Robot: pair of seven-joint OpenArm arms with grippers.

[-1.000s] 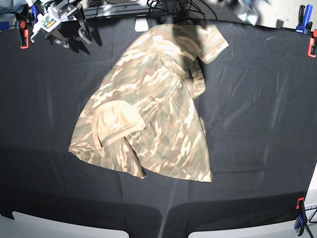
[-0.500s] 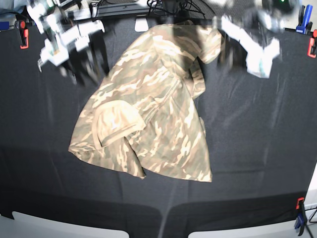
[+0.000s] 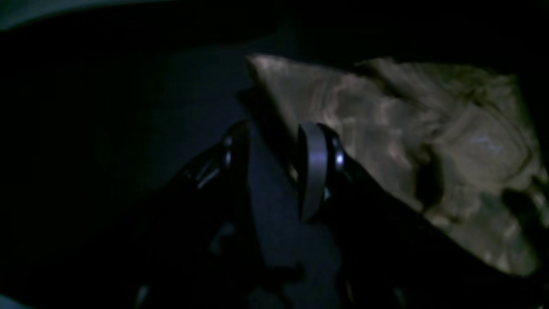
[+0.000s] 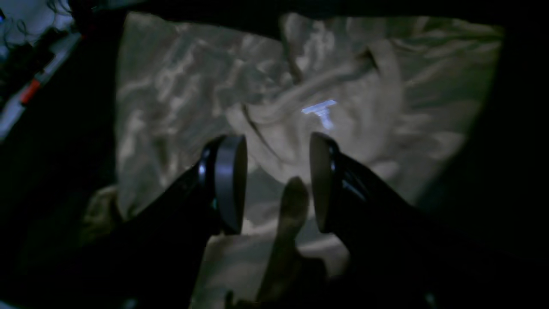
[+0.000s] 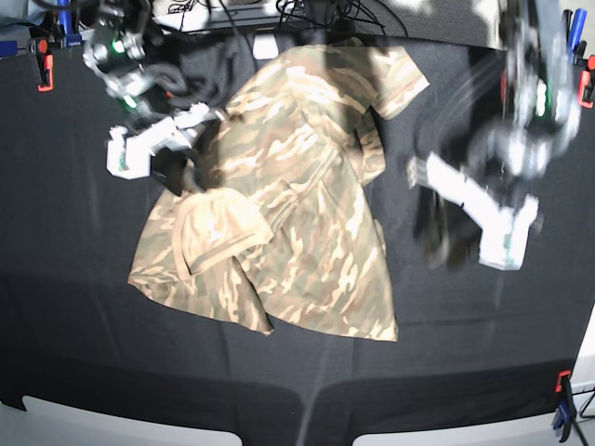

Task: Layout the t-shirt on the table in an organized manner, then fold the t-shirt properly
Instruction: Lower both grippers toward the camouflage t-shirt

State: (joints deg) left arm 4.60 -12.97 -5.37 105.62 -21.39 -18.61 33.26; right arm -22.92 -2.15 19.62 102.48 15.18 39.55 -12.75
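Observation:
The camouflage t-shirt (image 5: 288,204) lies crumpled on the black table (image 5: 74,288), its tan collar (image 5: 218,228) turned up at the left. My right gripper (image 5: 181,175) hovers open over the shirt's left edge, just behind the collar. In the right wrist view its pads (image 4: 229,180) stand apart above the collar (image 4: 296,94), and nothing sits between them. My left gripper (image 5: 437,243) is blurred, over bare cloth to the right of the shirt. The left wrist view shows that gripper (image 3: 274,163) open beside the shirt's edge (image 3: 386,128).
Red clamps (image 5: 44,70) and a blue one (image 5: 565,37) grip the cloth at the back corners, and another clamp (image 5: 562,409) sits at the front right. Cables and gear (image 5: 307,11) line the back edge.
Both arms have swung down from the back edge. The right gripper has come to the shirt's left side, and the left gripper to the table on the shirt's right. The shirt has not moved.

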